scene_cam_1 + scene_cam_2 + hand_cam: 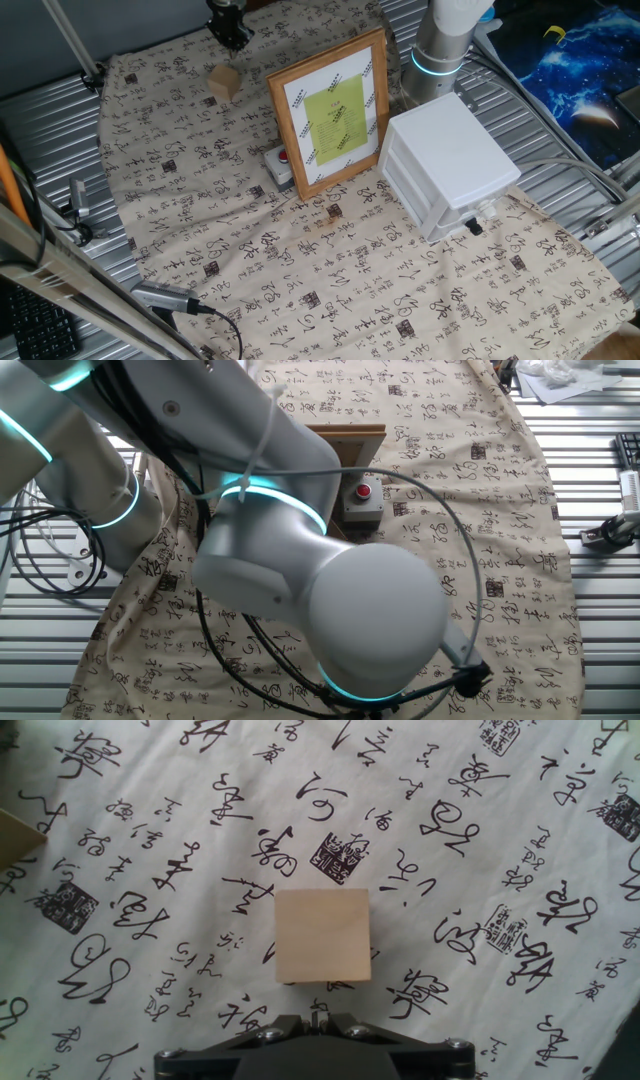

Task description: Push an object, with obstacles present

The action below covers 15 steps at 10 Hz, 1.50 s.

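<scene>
The small pale tan wooden block sits on the printed cloth at the far side, left of the wooden-framed picture. My gripper hangs just beyond the block, apart from it. In the hand view the block lies straight ahead of my gripper, whose fingers are shut together with nothing between them, with a narrow strip of cloth between the fingertips and the block. The grey box with the red button lies at the frame's left foot. The white drawer unit stands right of the frame.
The other fixed view is mostly filled by the arm; the button box and the frame's top edge show behind it. A tan corner shows at the hand view's left edge. Ribbed metal surrounds the cloth.
</scene>
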Available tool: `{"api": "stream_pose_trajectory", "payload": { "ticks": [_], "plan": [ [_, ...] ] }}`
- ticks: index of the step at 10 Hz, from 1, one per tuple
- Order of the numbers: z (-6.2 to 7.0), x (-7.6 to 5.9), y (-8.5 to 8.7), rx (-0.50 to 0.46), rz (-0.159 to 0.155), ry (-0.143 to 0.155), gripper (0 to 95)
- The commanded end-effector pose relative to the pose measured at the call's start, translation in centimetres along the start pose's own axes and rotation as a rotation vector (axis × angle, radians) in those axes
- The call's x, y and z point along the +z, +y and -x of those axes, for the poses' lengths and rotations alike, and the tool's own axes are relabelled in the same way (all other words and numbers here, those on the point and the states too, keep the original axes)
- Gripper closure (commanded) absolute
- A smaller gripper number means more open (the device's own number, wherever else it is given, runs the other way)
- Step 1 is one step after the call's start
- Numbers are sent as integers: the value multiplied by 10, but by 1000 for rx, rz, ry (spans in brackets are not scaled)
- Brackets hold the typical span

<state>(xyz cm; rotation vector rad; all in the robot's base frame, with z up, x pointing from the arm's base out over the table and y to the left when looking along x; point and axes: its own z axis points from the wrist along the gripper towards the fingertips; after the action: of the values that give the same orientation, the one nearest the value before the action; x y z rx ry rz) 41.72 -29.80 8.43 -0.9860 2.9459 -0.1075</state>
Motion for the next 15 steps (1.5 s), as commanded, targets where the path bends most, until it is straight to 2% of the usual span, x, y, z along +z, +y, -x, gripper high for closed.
{"api": "stream_pose_trajectory", "payload": {
  "ticks": [1, 3, 8, 12, 15],
  "plan": [
    [0, 0, 1, -4, 4, -22, 950],
    [-1, 1, 0, -5, 2, -22, 950],
    [0, 22, -14, -23, -1, -43, 950],
    [5, 30, -14, -30, 9, -72, 950],
    [11, 40, -12, -50, 5, -76, 950]
  ]
}}
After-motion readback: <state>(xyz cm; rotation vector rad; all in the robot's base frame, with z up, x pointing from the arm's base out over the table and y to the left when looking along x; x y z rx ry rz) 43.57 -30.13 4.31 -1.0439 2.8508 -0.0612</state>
